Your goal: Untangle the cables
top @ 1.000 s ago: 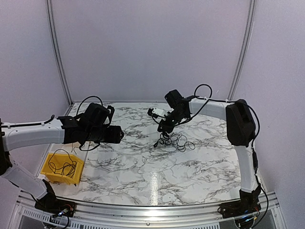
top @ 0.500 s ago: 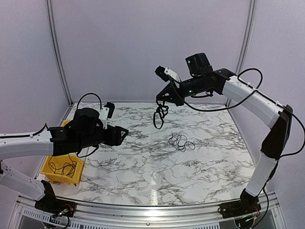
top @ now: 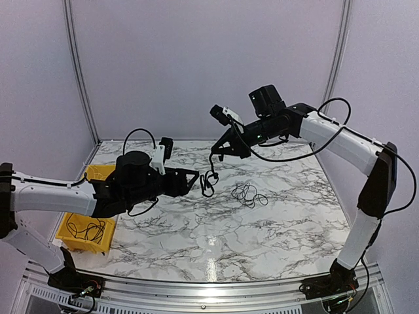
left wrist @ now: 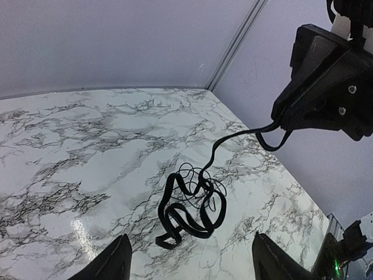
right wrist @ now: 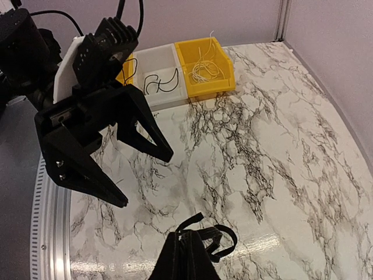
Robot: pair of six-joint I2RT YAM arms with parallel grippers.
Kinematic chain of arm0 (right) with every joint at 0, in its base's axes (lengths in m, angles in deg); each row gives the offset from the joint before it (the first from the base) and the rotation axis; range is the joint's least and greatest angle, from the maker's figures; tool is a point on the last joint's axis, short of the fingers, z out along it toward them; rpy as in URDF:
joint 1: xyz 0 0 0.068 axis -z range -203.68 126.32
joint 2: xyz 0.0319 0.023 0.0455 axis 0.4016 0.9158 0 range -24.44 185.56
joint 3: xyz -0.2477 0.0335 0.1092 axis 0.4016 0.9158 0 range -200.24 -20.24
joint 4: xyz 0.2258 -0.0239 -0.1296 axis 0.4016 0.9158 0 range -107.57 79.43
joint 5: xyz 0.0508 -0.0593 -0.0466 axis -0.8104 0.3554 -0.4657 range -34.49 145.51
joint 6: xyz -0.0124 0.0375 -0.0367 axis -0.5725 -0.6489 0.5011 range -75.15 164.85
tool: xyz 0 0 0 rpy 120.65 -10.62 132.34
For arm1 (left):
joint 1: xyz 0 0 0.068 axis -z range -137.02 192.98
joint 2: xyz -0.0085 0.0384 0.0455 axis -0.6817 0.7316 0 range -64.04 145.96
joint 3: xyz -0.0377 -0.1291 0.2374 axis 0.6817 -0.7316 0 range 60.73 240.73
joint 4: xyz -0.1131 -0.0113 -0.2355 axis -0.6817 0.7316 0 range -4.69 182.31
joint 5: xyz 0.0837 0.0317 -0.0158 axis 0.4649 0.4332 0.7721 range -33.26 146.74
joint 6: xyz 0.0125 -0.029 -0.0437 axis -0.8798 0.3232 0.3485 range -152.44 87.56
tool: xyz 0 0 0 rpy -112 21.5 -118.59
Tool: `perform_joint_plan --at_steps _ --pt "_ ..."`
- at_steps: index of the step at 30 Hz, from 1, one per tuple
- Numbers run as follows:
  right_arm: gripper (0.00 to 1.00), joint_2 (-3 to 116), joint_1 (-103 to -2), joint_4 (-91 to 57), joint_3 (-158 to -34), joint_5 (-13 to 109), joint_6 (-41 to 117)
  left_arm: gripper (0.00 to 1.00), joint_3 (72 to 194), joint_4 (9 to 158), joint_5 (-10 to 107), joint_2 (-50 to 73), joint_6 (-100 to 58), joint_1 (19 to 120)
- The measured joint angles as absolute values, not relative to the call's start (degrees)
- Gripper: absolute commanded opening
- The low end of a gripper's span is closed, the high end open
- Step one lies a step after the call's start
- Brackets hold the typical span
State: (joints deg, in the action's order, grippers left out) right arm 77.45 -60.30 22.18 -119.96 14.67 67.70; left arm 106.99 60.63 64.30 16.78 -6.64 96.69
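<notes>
Three bins stand in a row along the left edge of the worktop (top: 281,226): two yellow and one white. The near yellow bin (top: 78,246) holds a loose coil of thin black wire. The white bin (right wrist: 152,97) in the middle holds a couple of short black cable pieces, and the far yellow bin (right wrist: 214,87) holds a small tangle of pale wires (right wrist: 201,65). In the top view the left arm hides the white bin entirely and leaves only a corner of the far yellow one showing; in the right wrist view the near yellow bin is just a sliver behind the left gripper (top: 193,181). That gripper is spread wide with nothing between its fingers (left wrist: 113,262), and is level above the worktop, pointing at the hanging cable. The right gripper (top: 218,152) is raised over the far middle of the worktop, pressed together on one black cable (top: 208,182), which hangs below it in several loops. The bunch of cables (top: 247,194) lies flat on the worktop, just right of the hanging one and apart from it as seen from above. In the left wrist view the two overlap, so the thin loops are hard to separate, and the hanging cable's lowest loop seems to clear the worktop, though that is hard to tell
</notes>
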Motion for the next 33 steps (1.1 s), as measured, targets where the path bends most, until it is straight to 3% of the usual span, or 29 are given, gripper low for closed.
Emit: perform_joint_plan --at_steps 7,14,23,33 --pt "0.00 76.53 -60.87 21.54 -118.49 11.91 66.43 0.74 110.11 52.47 64.23 22.66 -4.33 96.78" --pt "0.00 73.91 -61.02 20.89 -118.10 9.47 65.17 0.66 117.52 48.08 63.12 31.07 -4.50 96.78" --pt "0.00 70.78 -61.05 21.52 -119.98 4.27 64.25 0.42 127.21 44.69 63.25 47.38 -4.30 96.75" --pt "0.00 65.62 -57.40 22.59 -129.95 0.96 62.89 0.38 127.62 41.83 61.67 57.58 -1.05 95.86"
